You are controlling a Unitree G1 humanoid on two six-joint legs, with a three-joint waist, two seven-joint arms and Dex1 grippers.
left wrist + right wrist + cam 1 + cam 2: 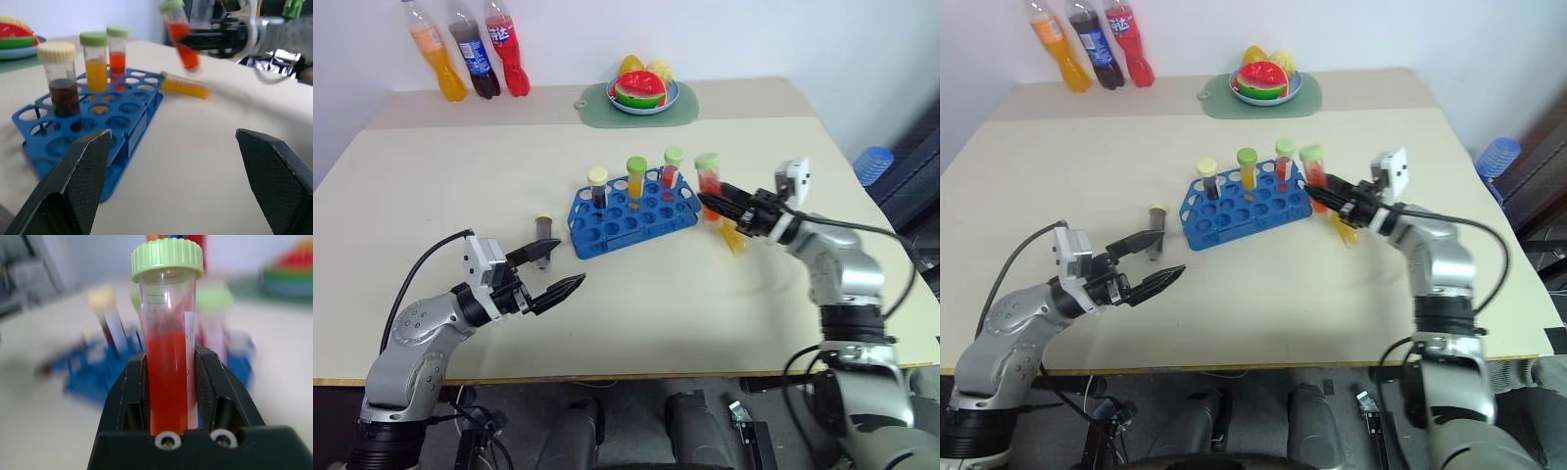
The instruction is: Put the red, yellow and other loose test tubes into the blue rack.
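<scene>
A: What's ahead of the left tool [557, 271]?
B: Bare worktop [656, 304], then the blue rack [631, 216] beyond it; one dark tube [543, 241] lies just past its upper finger.
A: And the right tool [708, 203]?
B: Beside the rack's end; three upright tubes [636, 181] block that side, a yellow tube [732, 235] lies underneath.

Blue rack [631, 217] holds three upright capped tubes [636, 181]. A red green-capped tube [709, 184] is held above its right end; a yellow tube [732, 235] lies right of it; a dark tube [543, 238] lies left.

Six capped tubes [708, 184], one blue rack [631, 212], three soda bottles [470, 51] and one fruit plate [643, 95] share the counter [656, 313].
</scene>
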